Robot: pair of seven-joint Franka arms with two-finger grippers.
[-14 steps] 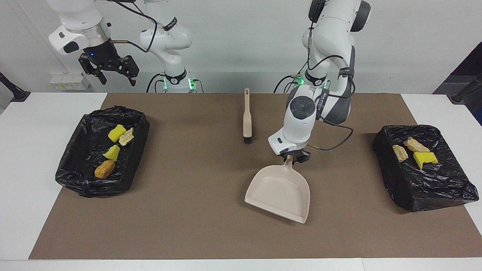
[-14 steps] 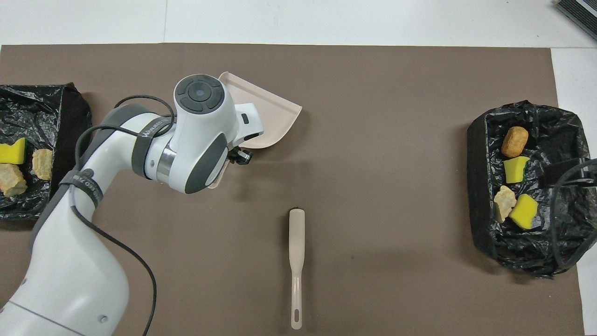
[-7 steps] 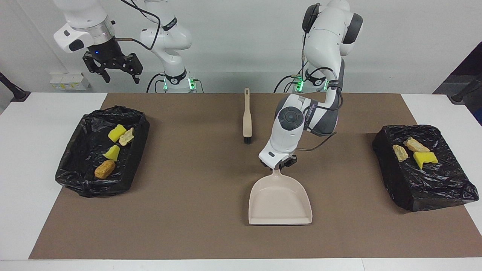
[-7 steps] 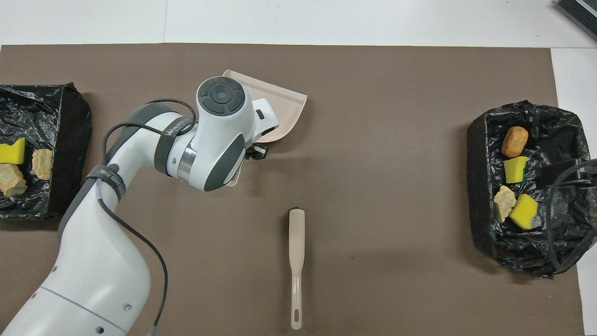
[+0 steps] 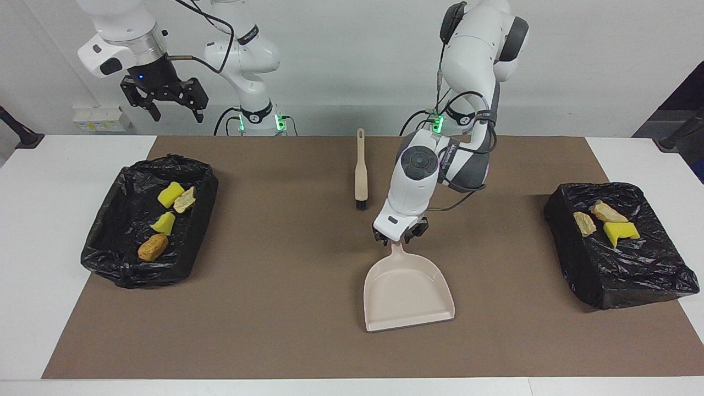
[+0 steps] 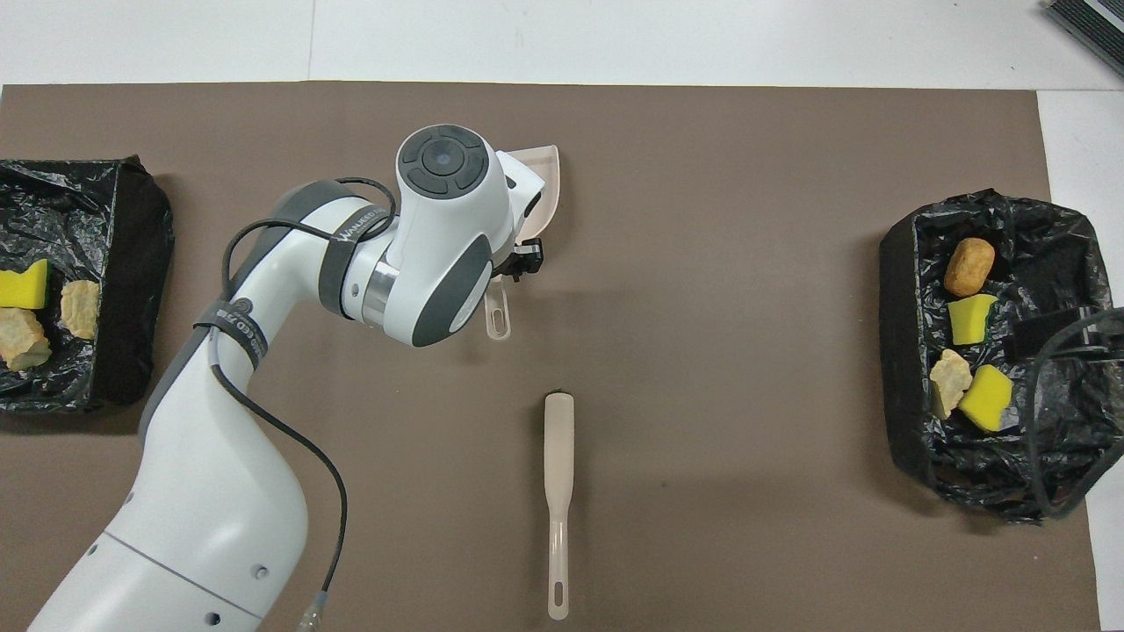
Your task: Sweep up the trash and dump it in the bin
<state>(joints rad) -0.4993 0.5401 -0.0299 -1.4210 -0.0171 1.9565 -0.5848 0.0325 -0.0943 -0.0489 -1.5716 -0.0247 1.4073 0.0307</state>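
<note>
The worktop (image 5: 308, 341) carries two black-lined bins. The trash (image 5: 165, 220) lies in the bin (image 5: 104, 253) toward the right arm's end, more on the other bin (image 5: 632, 275). These lumps look light, spongy and crumbly; better scooped than pinched. The left end effector (image 5: 397, 237) has let go of the dustpan's handle. The right end effector (image 5: 169, 105) waits aloft, fingers spread wide.

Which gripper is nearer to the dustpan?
Left. The left gripper is at the handle of the dustpan; the right gripper waits high over its own table end.
</note>
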